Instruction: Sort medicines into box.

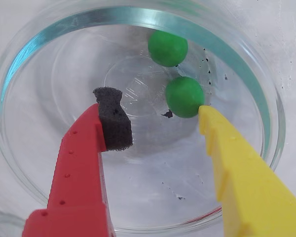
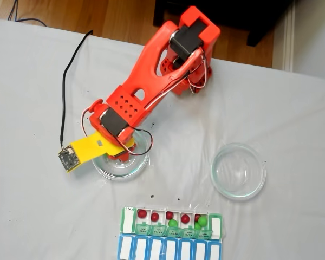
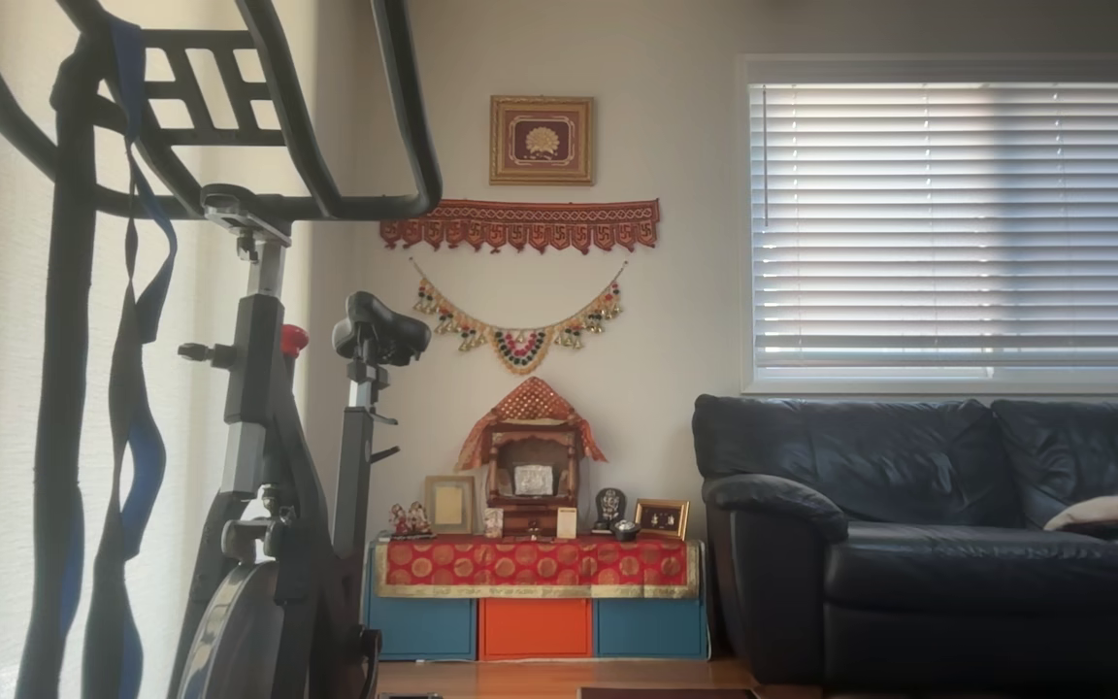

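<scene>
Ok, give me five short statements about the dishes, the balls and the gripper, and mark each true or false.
1. Two green balls lie in the glass dish under the gripper. True.
2. The gripper is shut on a green ball. False: it is open, with the nearer ball by the yellow finger.
3. The other glass dish holds red balls. False: no balls are visible in it.
4. The red finger carries a dark foam pad. True.
5. The green-lidded box already holds red and green balls. True.
</scene>
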